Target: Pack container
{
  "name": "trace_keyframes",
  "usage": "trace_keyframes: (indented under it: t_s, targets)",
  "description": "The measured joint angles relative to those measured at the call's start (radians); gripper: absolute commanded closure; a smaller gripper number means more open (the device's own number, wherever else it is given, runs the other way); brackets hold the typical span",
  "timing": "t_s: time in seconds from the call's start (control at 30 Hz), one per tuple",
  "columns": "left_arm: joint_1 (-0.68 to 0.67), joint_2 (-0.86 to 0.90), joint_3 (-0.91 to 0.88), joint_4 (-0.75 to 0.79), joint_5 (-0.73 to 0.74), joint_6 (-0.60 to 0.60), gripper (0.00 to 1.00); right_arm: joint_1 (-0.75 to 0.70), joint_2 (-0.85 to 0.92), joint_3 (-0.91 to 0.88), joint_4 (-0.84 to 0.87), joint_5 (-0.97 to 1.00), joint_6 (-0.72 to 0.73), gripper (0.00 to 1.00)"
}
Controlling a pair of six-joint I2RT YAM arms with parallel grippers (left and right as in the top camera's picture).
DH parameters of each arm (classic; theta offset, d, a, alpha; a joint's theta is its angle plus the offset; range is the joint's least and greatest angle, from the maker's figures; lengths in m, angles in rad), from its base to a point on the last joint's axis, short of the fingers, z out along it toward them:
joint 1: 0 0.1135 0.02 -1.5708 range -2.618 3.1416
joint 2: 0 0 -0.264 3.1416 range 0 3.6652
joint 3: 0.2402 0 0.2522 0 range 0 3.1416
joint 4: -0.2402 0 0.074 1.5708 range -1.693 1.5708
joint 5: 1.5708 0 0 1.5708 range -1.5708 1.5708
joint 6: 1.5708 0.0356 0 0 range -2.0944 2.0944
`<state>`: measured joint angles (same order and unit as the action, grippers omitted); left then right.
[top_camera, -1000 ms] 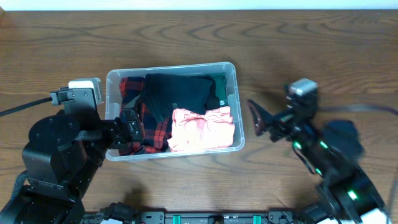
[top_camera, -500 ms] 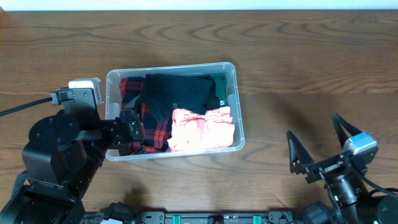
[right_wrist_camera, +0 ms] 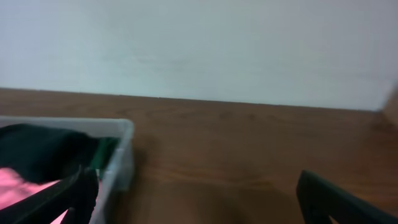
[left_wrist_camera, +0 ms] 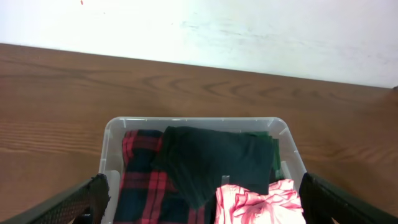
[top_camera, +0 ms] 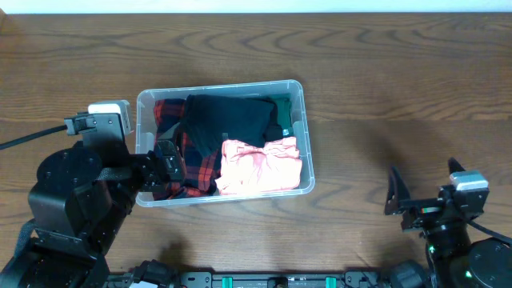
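1 container (top_camera: 224, 86), clear plastic bin w/ rounded corners, sits left of centre on the table, long side running left-right. inside, 4 cloth items: 1 red-and-black plaid piece (top_camera: 170, 120) along the left end, 1 black piece (top_camera: 228, 120) over the middle and far side, 1 pink piece (top_camera: 260, 164) at the near right, and 1 green bit (top_camera: 282, 108) showing at the far right corner. the pile fills most of the bin.

2 arms. left gripper (left_wrist_camera: 205, 186) sits right at the bin's near left corner, fingers spread wide, nothing between them. right gripper (right_wrist_camera: 194, 186) is well apart from the bin, high over bare wood at the near right, fingers also spread wide, holding nothing.

1 black cable (top_camera: 32, 138) runs off the left edge.

surface: dark brown wood-grain table (top_camera: 384, 72). room: plain pale wall (left_wrist_camera: 249, 31) behind the far edge.
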<state>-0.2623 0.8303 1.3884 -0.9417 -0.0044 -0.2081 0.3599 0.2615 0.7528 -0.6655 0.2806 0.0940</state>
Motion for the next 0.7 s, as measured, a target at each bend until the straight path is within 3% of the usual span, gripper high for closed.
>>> trace_keyframes:
  t_s: [0.33,0.7]
  targets:
    - [0.000,0.000,0.000,0.000,0.000,0.000,0.02,-0.279,-0.182,-0.338,0.110,-0.081,0.046,0.01]
    - [0.000,0.000,0.000,0.000,0.000,0.000,0.02,-0.306,-0.247,-0.575,0.272,-0.128,0.110,0.01]
